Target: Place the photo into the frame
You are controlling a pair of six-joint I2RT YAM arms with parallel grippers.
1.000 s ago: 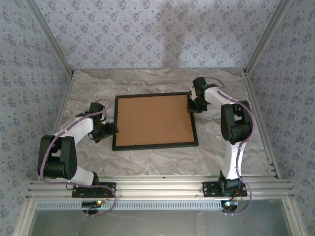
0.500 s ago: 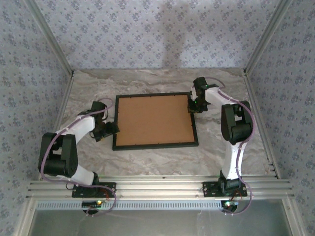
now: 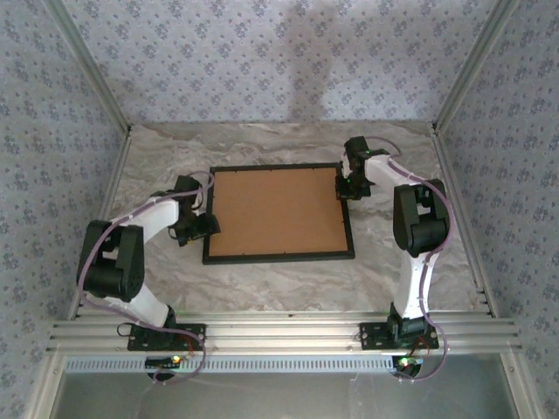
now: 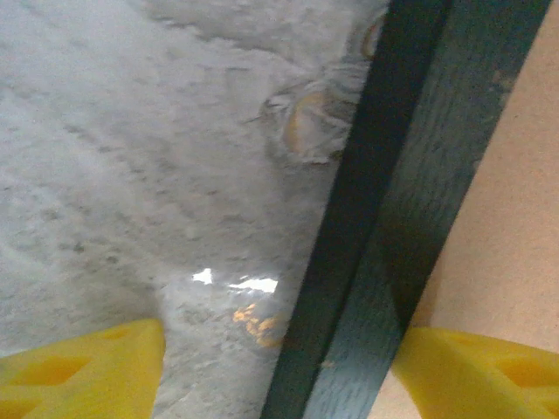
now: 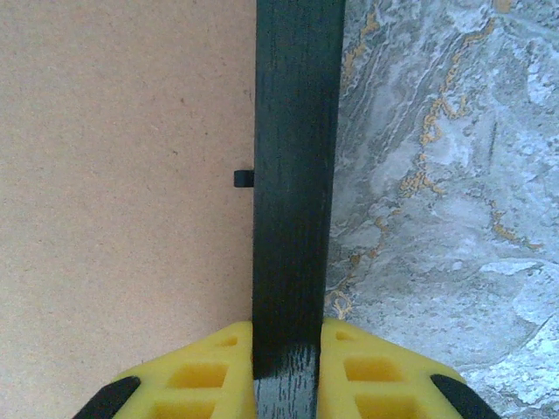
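At table centre your frame (image 3: 279,257) lies flat, board (image 3: 275,212) up. The right gripper (image 5: 286,349) is clamped on its right rail, the left gripper (image 4: 284,371) astride the left, jaws apart — uneven closing could skew it.

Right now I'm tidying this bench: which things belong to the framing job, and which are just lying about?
Job: the frame, clamped on its right rail by the right gripper; the left gripper, open astride the left rail; brown backing board lying inside the frame.
Other: marbled tabletop.
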